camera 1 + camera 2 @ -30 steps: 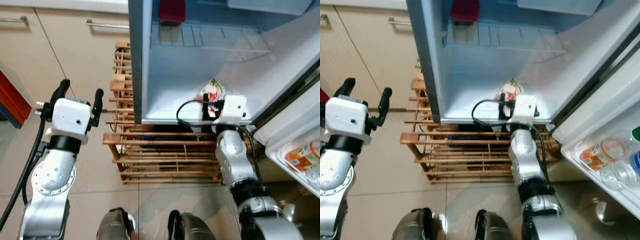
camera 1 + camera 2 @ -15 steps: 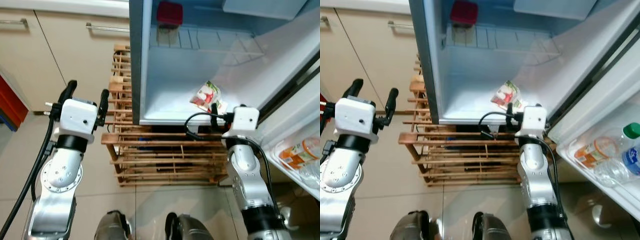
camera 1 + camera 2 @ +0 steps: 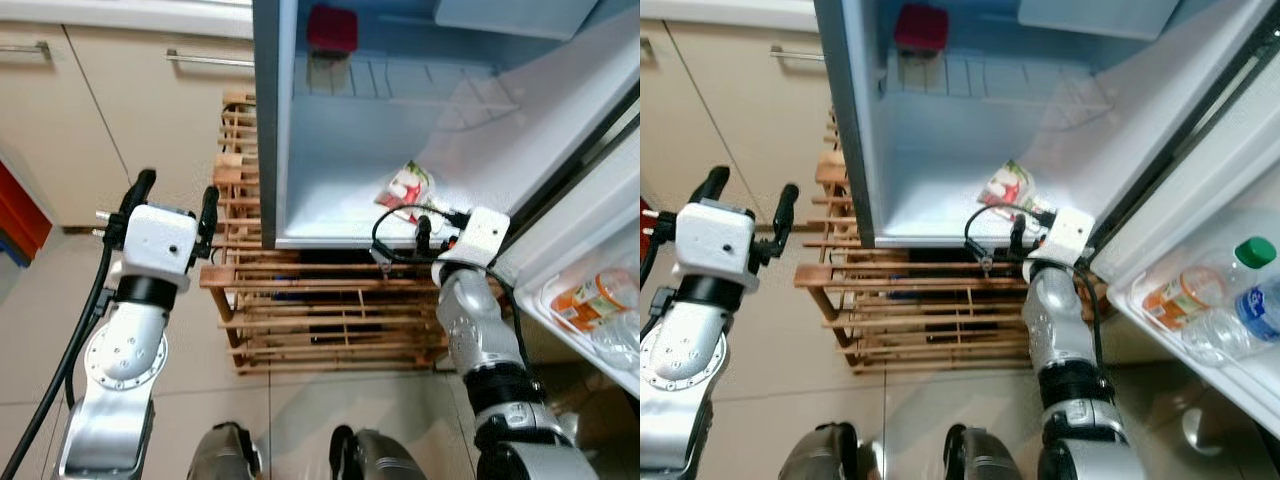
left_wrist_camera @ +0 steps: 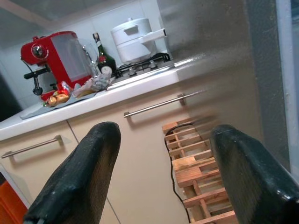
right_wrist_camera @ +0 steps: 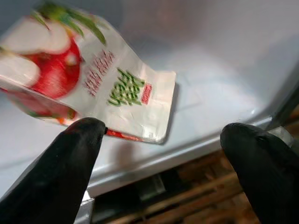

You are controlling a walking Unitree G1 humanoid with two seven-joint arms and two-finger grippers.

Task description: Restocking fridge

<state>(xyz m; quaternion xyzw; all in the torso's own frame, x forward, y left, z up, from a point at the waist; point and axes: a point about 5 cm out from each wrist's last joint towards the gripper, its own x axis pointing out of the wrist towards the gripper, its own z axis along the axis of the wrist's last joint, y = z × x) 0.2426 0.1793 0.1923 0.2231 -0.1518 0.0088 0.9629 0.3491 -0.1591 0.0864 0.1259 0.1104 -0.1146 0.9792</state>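
Right claw [image 5: 159,154] is hovering wide open and empty just before the fruit pouch [image 5: 84,88] lying on the fridge floor [image 3: 330,205], left claw [image 3: 175,195] likewise gaping

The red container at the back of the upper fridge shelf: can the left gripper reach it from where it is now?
Probably not directly. The left gripper hovers open outside the fridge, and the fridge side wall stands between it and the red container. It would have to come around to the open front first.
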